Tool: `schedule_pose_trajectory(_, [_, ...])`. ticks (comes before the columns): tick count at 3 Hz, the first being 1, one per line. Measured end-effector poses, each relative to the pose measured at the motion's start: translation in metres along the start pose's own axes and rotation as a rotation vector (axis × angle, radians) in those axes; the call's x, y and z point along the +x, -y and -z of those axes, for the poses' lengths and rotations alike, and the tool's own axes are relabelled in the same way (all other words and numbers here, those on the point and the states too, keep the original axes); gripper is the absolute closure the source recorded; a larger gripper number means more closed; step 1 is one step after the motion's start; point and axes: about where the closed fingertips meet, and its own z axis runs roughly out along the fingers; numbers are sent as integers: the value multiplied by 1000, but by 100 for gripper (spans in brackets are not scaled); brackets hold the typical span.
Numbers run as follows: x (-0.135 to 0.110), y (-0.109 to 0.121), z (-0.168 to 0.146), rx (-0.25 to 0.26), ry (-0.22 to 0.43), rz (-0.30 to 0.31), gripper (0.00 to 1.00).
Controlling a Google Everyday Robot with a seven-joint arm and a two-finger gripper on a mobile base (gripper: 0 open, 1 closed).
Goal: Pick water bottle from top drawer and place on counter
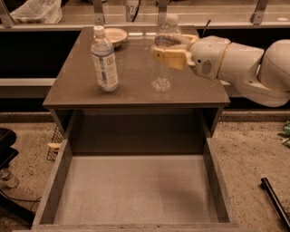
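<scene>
Nearest my camera, the drawer point(136, 190) is standing pulled out from under the table point(136, 93), showing its pale grey floor. Past the table's front edge, I am seeing the water bottle point(162, 78) standing upright over the right half of the glossy brown top, well clear of the drawer. Whether its base is touching the surface I cannot tell. The tool point(172, 56) is gripping the bottle around its middle from the right, its tan fingers point(164, 54) pressing against the clear ribbed plastic. The white arm point(244, 63) is stretching off toward the right edge. On the left half, a larger labelled bottle point(104, 61) is standing well apart from the held one. Behind it, a small bowl point(115, 35) is sitting near the back edge, and a pale ledge point(213, 13) is running along behind the table.
</scene>
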Motion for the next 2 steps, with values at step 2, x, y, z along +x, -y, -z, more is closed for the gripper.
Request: schedule_pose_trajectory(2, [-6,13,-3,47,9,11,100])
